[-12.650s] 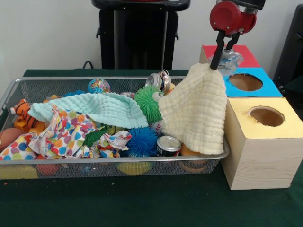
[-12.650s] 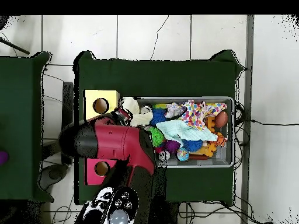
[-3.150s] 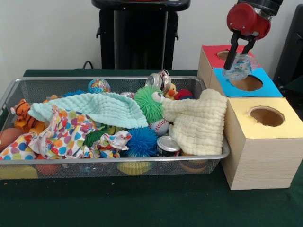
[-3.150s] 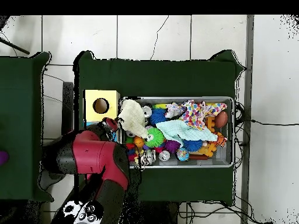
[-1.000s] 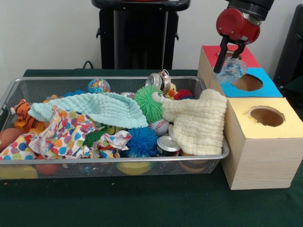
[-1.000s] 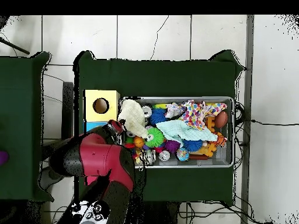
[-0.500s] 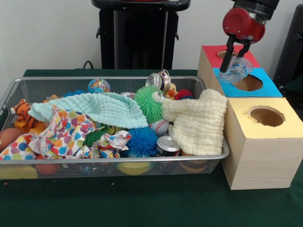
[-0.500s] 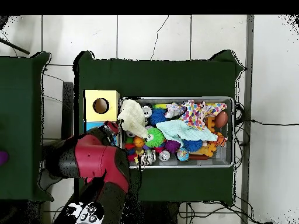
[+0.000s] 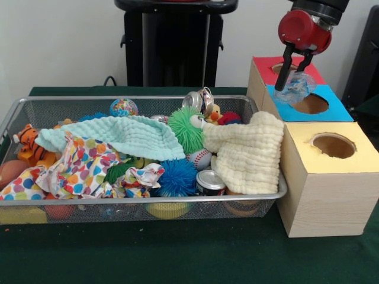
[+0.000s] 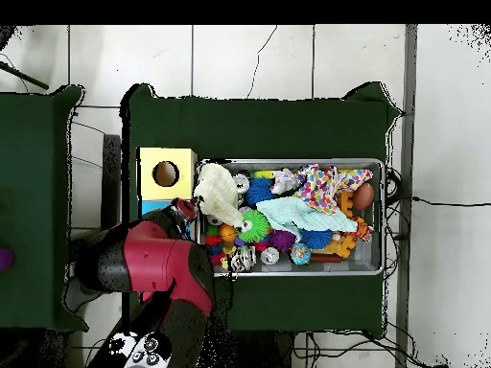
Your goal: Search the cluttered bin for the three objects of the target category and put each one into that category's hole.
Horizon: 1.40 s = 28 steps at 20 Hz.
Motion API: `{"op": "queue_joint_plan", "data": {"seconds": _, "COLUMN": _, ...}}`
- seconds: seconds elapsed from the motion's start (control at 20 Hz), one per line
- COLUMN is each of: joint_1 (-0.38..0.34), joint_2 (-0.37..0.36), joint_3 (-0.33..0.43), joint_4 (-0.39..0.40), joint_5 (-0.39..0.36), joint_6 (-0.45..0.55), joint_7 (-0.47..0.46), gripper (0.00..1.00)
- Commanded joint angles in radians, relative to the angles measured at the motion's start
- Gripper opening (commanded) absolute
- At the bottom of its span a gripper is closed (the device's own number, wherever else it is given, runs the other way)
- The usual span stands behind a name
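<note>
The wire bin [image 9: 142, 201] lies well to the side of the fingers and lower, heaped with cloths, spiky balls, cans and soft toys. A cream cloth [image 9: 249, 155] droops over the rim nearest the boxes. Closer in stand three wooden boxes: the yellow-topped box [image 9: 349, 160] nearest the camera, the blue-topped box [image 9: 328, 109] directly under the fingers, the red-topped box [image 9: 308, 68] behind them.

The gripper [image 9: 294, 74] hangs from the red arm [image 10: 153, 268] with its two black fingers clamped on a crumpled clear plastic bottle [image 9: 296, 87], which dangles just below the tips, over the near edge of the blue top and beside the blue box's hole [image 9: 311, 103], not above it.

The risk from here is a release too soon: the bottle sits off-centre from the hole, so it would probably land on the blue lid or catch the rim and roll away. Crushed plastic can also slip in a thin pinch.

From overhead the arm covers most of the blue box, and the red box and the bottle entirely. The bottle's transparency makes its outline hard to trace, and anything beneath the cloths is hidden.
</note>
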Motion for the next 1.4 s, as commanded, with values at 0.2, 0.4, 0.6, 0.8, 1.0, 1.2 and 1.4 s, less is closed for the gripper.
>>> {"op": "queue_joint_plan", "data": {"seconds": 0.2, "joint_1": -0.038, "joint_2": 0.027, "joint_3": 0.082, "joint_4": 0.071, "joint_5": 0.009, "joint_6": -0.050, "joint_7": 0.277, "gripper": 1.00}}
{"op": "queue_joint_plan", "data": {"seconds": 0.4, "joint_1": -0.031, "joint_2": 0.036, "joint_3": 0.073, "joint_4": 0.060, "joint_5": 0.010, "joint_6": -0.038, "joint_7": 0.277, "gripper": 1.00}}
{"op": "queue_joint_plan", "data": {"seconds": 0.6, "joint_1": -0.022, "joint_2": 0.045, "joint_3": 0.066, "joint_4": 0.055, "joint_5": 0.012, "joint_6": -0.036, "joint_7": 0.283, "gripper": 1.00}}
{"op": "queue_joint_plan", "data": {"seconds": 0.8, "joint_1": -0.025, "joint_2": 0.044, "joint_3": 0.069, "joint_4": 0.058, "joint_5": 0.021, "joint_6": -0.021, "joint_7": 0.290, "gripper": 0.00}}
{"op": "queue_joint_plan", "data": {"seconds": 1.0, "joint_1": -0.022, "joint_2": 0.046, "joint_3": 0.065, "joint_4": 0.057, "joint_5": 0.022, "joint_6": -0.024, "joint_7": 0.293, "gripper": 0.00}}
{"op": "queue_joint_plan", "data": {"seconds": 1.2, "joint_1": -0.030, "joint_2": 0.039, "joint_3": 0.078, "joint_4": 0.065, "joint_5": 0.005, "joint_6": -0.057, "joint_7": 0.275, "gripper": 0.00}}
{"op": "queue_joint_plan", "data": {"seconds": 1.4, "joint_1": -0.029, "joint_2": 0.041, "joint_3": 0.076, "joint_4": 0.065, "joint_5": 0.004, "joint_6": -0.061, "joint_7": 0.277, "gripper": 0.00}}
